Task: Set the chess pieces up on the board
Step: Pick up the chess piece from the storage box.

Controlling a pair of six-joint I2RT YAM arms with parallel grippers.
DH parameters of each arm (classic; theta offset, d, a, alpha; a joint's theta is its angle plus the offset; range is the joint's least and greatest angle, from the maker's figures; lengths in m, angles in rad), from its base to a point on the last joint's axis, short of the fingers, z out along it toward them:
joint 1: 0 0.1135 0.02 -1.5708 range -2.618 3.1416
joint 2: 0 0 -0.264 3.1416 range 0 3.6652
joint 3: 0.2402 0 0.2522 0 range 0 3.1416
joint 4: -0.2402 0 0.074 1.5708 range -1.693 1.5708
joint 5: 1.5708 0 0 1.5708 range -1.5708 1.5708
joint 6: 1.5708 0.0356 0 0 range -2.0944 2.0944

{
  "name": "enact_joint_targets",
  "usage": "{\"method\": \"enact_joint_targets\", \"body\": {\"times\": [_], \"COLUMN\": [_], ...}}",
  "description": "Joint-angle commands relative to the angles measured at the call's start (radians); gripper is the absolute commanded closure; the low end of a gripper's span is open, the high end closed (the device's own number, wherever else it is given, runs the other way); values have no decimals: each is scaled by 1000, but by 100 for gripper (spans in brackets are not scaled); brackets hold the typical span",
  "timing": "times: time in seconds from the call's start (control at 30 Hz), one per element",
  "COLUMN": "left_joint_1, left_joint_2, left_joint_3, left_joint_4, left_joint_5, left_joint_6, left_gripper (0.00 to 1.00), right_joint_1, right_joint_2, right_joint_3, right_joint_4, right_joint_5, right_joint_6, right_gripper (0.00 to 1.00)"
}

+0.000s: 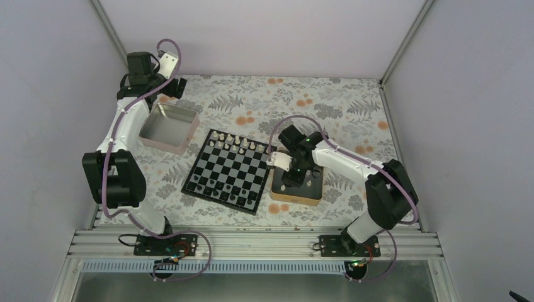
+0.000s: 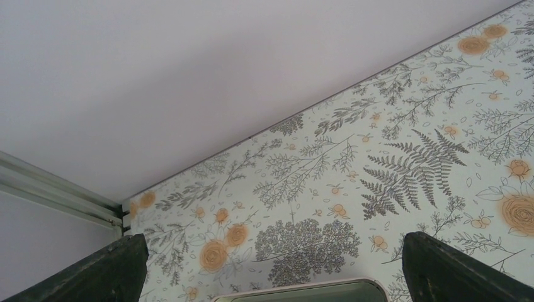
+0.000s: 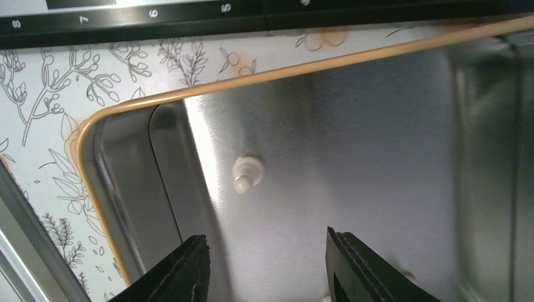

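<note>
The chessboard [image 1: 230, 170] lies in the middle of the table, with several white pieces [image 1: 236, 143] on its far rows and dark pieces along its near rows. My right gripper [image 1: 288, 182] is open inside the gold tin [image 1: 296, 196], right of the board. In the right wrist view one white pawn [image 3: 246, 173] stands on the tin's metal floor, just ahead of my open right gripper [image 3: 264, 264]; the board's numbered border [image 3: 126, 19] runs along the top. My left gripper [image 1: 179, 87] is open and empty, raised at the far left; the left wrist view shows its fingertips [image 2: 107, 267] wide apart.
A pinkish silver tin [image 1: 169, 128] stands left of the board; its rim [image 2: 302, 288] shows in the left wrist view. The floral cloth [image 1: 327, 107] covers the table. White walls close in the back and sides.
</note>
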State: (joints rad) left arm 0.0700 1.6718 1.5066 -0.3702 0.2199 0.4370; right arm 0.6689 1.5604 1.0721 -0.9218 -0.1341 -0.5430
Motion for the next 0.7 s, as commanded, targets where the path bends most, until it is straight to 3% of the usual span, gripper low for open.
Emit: {"method": "enact_joint_targets", "body": {"times": [0.0, 0.47, 0.67], "left_joint_1": [3, 5, 3], "left_joint_2": [17, 43, 47], "left_joint_3": [9, 13, 12], "left_joint_4": [6, 8, 10], "left_joint_5": [0, -14, -13], "left_joint_6": [9, 19, 20], "left_gripper": [0, 0, 0], "right_joint_1": [21, 69, 73], "right_joint_2": [25, 129, 156], "right_joint_3": [-22, -20, -19], "right_joint_4": [-6, 44, 62], "right_joint_5": [-37, -60, -53], "right_joint_6": [15, 0, -2], "right_gripper": [50, 49, 56]}}
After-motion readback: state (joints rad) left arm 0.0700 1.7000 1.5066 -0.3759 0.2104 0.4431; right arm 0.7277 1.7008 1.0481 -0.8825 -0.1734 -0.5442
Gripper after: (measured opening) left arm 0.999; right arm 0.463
